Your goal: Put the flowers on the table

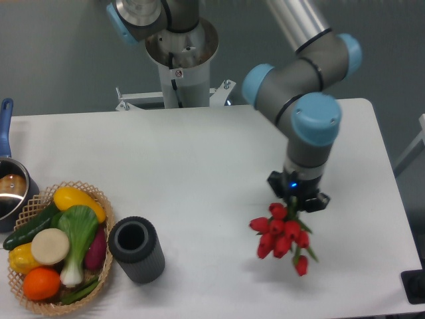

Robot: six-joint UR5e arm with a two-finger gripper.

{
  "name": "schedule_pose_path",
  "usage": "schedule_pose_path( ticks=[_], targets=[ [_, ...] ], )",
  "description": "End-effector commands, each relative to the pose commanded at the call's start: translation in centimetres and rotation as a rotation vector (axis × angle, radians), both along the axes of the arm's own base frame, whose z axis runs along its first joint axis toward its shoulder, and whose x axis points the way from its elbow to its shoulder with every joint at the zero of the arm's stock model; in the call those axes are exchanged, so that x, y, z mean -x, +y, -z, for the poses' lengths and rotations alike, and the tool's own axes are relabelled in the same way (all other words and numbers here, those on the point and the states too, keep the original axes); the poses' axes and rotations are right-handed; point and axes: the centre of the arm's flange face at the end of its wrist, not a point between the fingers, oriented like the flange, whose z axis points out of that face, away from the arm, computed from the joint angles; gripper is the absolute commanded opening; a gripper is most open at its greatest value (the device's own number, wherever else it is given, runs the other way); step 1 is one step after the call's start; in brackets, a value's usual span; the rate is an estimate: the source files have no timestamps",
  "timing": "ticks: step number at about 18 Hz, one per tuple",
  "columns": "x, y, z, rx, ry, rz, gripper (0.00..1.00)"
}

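Overhead, the fixed camera looks down on a white counter (199,173) with the UR5e arm (302,73) reaching in from the 12 o'clock edge toward the 4 o'clock region. The end effector (297,199) points down at the counter and is closed around the stems of a bunch of red flowers (282,236); the fingers themselves are mostly hidden beneath the wrist housing, so only the dark body and a small blue indicator light are plainly seen. The flowers fan out from the grip toward 6 o'clock, their red heads clustered just below the end effector, with one bloom trailing lowest and slightly toward 5 o'clock. A faint shadow lies on the counter beside the blooms; whether the heads touch the surface cannot be told from this view.

At the 8 o'clock corner sits a woven basket (99,199) filled with produce: a yellow squash (76,198), a green leafy vegetable (80,229), an orange (41,284), a pale round item (50,246), a dark green cucumber (30,227) and a purple piece (97,249). Just beside the basket, on its 3 o'clock side, stands an upright dark grey cylinder (136,249) with an open top. At 9 o'clock, touching the frame edge, is a metal pot (12,189) with a blue handle (5,126). The flowers lie well apart from the cylinder and the basket.
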Motion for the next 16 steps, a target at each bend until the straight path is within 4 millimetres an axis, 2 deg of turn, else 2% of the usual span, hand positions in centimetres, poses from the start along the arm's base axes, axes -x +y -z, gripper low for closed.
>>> schedule_pose_path(
  ticks=[1, 3, 7, 13, 16],
  targets=[
    [-0.2, 0.2, -0.1, -0.016, -0.009, 0.004, 0.55],
    [-0.6, 0.3, 0.2, -0.017, -0.019, 0.006, 1.0],
    [-0.8, 0.3, -0.3, -0.016, 0.019, 0.013, 1.0],
    [3.2, -3.3, -1.0, -0.052, 0.07, -0.048, 1.0],
    [4.0, -3.6, -0.2, -0.043, 0.084, -0.025, 1.0]
  ],
)
